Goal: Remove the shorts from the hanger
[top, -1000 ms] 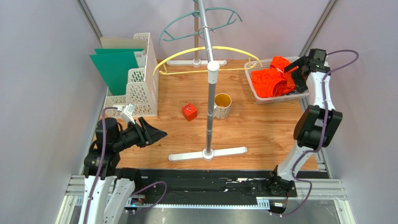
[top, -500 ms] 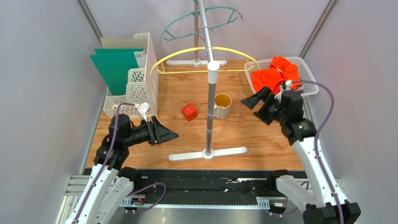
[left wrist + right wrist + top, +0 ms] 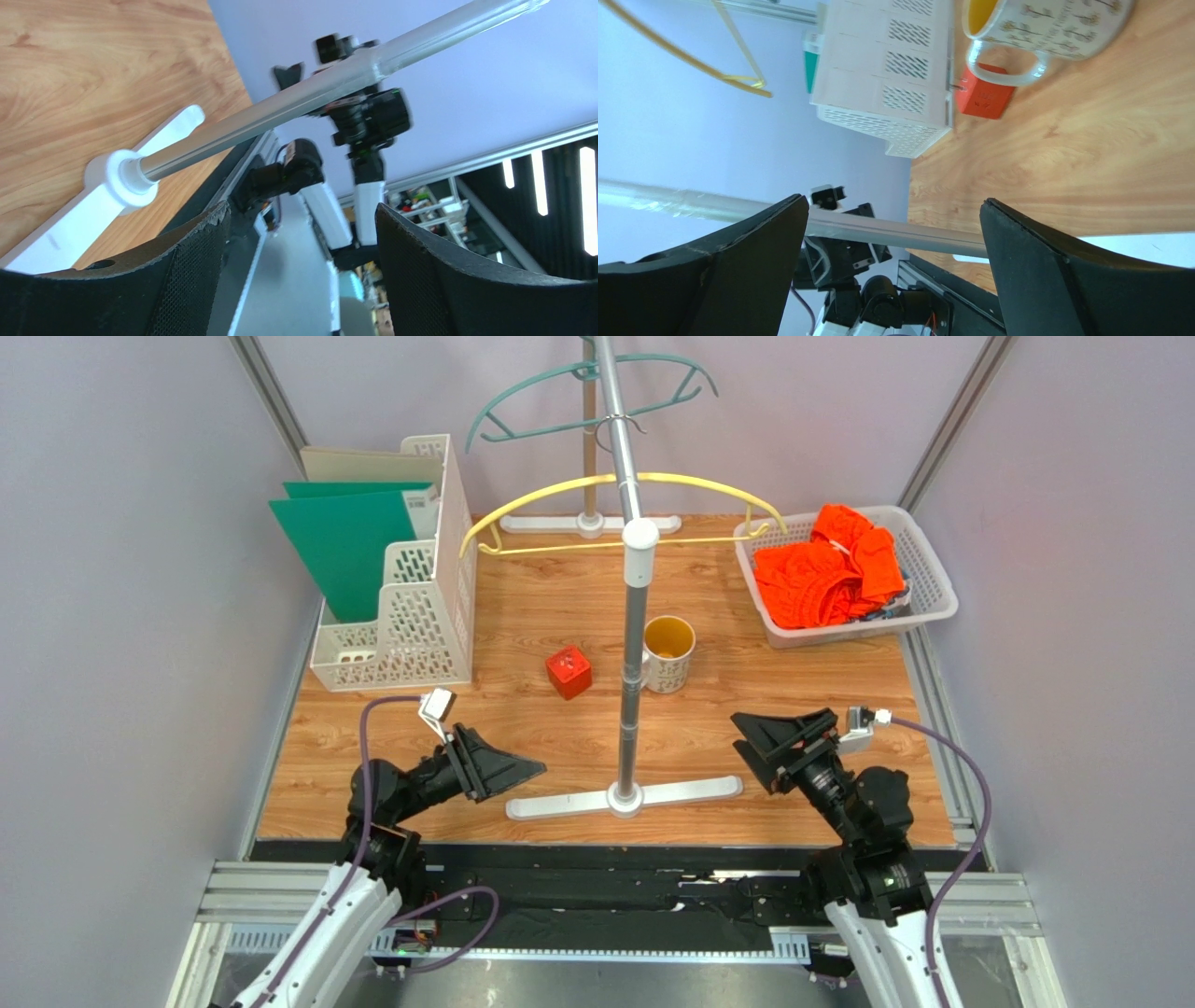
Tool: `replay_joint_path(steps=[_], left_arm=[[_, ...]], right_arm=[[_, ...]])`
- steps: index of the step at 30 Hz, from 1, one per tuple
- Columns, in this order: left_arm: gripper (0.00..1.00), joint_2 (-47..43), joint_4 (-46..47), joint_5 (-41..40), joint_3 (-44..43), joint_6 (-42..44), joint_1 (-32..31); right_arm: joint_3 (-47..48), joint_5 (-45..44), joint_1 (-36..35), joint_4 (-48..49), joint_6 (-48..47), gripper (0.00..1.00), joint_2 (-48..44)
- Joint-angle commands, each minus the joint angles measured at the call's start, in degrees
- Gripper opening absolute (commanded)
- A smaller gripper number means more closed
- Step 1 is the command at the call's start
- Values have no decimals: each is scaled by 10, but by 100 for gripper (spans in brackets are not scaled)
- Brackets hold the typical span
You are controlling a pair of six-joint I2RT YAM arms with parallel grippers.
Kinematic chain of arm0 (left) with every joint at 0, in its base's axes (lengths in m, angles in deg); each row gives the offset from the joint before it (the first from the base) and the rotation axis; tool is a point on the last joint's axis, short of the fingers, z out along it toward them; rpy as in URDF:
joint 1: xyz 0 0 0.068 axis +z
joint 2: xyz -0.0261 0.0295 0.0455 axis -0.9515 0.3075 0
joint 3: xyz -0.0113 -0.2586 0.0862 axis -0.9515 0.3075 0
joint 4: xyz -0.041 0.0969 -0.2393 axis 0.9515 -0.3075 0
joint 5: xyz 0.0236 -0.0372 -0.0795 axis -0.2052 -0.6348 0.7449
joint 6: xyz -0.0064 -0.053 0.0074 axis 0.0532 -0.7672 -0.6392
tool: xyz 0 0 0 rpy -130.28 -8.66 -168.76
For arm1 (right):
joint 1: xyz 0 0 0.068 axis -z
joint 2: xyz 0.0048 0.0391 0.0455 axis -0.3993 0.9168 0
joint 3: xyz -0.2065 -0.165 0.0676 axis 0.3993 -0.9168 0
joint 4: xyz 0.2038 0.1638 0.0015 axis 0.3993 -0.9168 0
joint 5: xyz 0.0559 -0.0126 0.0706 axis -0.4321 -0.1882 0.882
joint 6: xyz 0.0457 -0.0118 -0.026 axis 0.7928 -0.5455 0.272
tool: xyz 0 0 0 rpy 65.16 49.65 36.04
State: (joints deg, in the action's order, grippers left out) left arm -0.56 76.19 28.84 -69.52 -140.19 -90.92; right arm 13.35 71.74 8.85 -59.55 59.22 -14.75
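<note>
The bright orange shorts (image 3: 825,574) lie bunched in a white basket (image 3: 933,567) at the back right. A bit of the printed pair shows from under them. A yellow hanger (image 3: 617,487) and a teal hanger (image 3: 589,413) hang bare on the stand's pole (image 3: 634,616). My left gripper (image 3: 512,763) is open and empty, well above the table at the front left, pointing at the stand's base; its jaws stand wide apart in the left wrist view (image 3: 302,266). My right gripper (image 3: 758,742) is open and empty at the front right, also facing the pole, as the right wrist view (image 3: 892,266) shows.
The stand's white base bar (image 3: 624,798) lies between the two grippers. A mug with a yellow inside (image 3: 668,653) and a red cube (image 3: 568,672) sit mid-table. A white file rack with green folders (image 3: 407,602) stands at the back left.
My right arm drew back from the basket to the front right, well above the table, leaving the orange shorts in the basket. My left arm sank and moved right toward the stand's base.
</note>
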Motion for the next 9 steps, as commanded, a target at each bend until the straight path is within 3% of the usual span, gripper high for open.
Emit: replay_joint_path(steps=[1, 4, 6, 9], left_arm=[[82, -76, 205, -37, 70, -110, -3], [84, -144, 166, -45, 71, -117, -3], [84, -180, 134, -53, 71, -131, -3], [84, -244, 100, -63, 70, -141, -3]], right_arm=[[-62, 25, -2, 13, 50, 100, 9], [-136, 51, -2, 49, 78, 100, -25], [-195, 80, -4, 151, 118, 99, -34], [-182, 80, -6, 149, 103, 100, -37]])
